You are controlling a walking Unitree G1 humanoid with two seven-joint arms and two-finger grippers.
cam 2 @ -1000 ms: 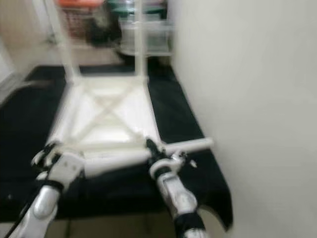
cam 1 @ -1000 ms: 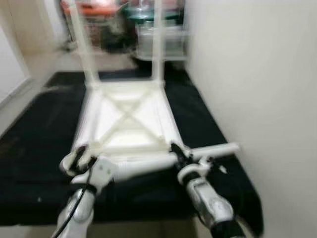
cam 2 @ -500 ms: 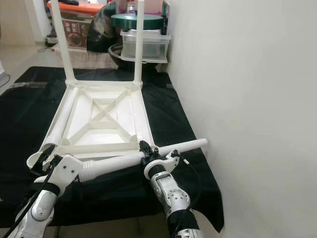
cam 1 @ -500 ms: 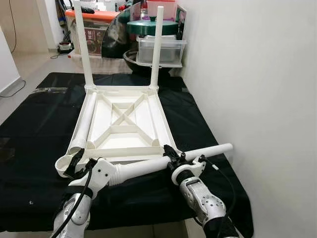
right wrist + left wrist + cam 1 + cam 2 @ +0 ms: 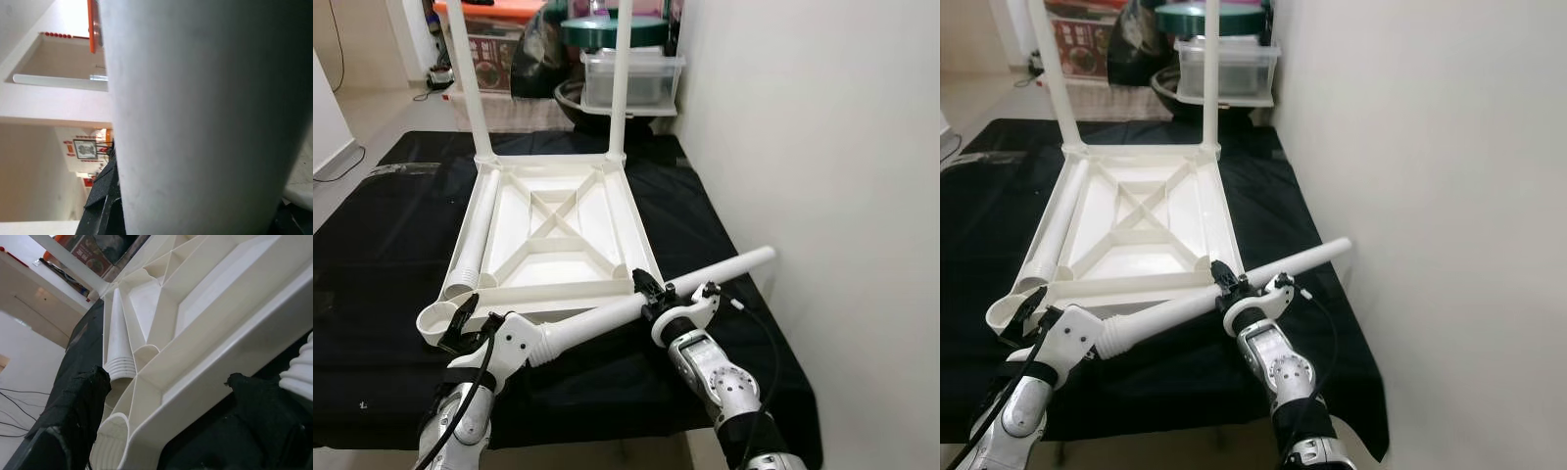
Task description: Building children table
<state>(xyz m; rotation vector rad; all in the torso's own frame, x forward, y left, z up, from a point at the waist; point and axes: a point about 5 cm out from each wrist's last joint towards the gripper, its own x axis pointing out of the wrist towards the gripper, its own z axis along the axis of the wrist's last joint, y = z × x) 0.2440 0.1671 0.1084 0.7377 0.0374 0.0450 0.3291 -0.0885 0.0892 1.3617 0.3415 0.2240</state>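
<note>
A white plastic children's table (image 5: 637, 238) lies upside down on a black cloth. Two white legs (image 5: 470, 88) (image 5: 622, 88) stand upright in its far corners. A third leg (image 5: 478, 235) lies loose along its left side. My right gripper (image 5: 649, 292) is shut on a fourth leg (image 5: 729, 269), which slants across the table's near edge; its ribbed end (image 5: 540, 350) points toward my left arm. This leg (image 5: 195, 117) looms close in the right wrist view. My left gripper (image 5: 166, 379) is open, and its fingers (image 5: 73, 421) straddle the near-left corner socket (image 5: 438, 323).
A white wall (image 5: 822, 147) runs close along the right. The black cloth (image 5: 372, 255) runs on under my arms. Beyond the table stand a clear plastic box (image 5: 631, 78) and an orange-lidded bin (image 5: 489, 39). Bare floor (image 5: 372, 108) lies at the far left.
The view was blurred a second ago and is now steady. The held leg's far end has tilted up a little in my right gripper. The left gripper stays at the near-left corner.
</note>
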